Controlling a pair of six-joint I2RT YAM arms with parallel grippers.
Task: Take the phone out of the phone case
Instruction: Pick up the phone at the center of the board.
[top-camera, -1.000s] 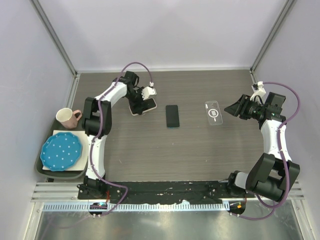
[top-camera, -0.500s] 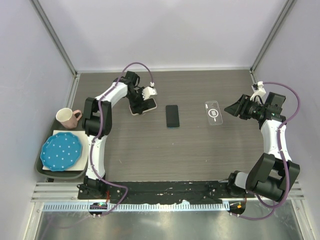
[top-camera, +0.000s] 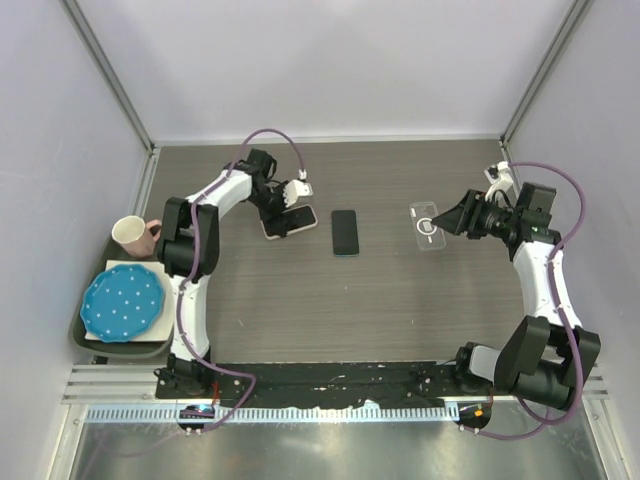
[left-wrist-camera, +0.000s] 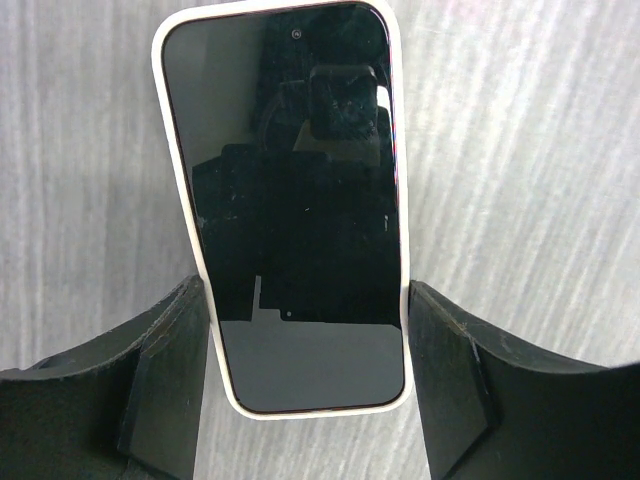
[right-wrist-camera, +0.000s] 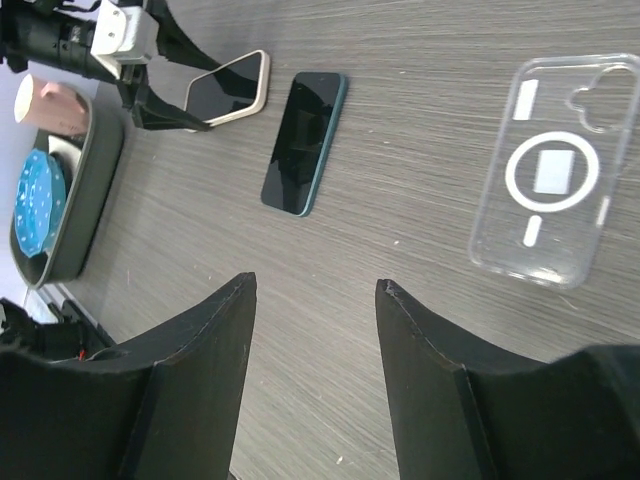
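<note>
Judging by the left pincer (left-wrist-camera: 307, 300), jaws part-open and pressed on both long edges of the case (left-wrist-camera: 175, 130) with the phone (left-wrist-camera: 290, 200) screen-up between its fingers (left-wrist-camera: 160, 390), hold firm and low so the right pincer (right-wrist-camera: 315, 283), open, empty, well apart, can peel a corner.

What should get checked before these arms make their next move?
1. Cased phone sits between the sides of the left tool: ok.
2. Left tool gripping it: ok.
3. Cased phone taken apart: not ok.
4. Right tool open and empty: ok.
5. Clear case and bare phone lie apart from the cased phone: ok.
</note>
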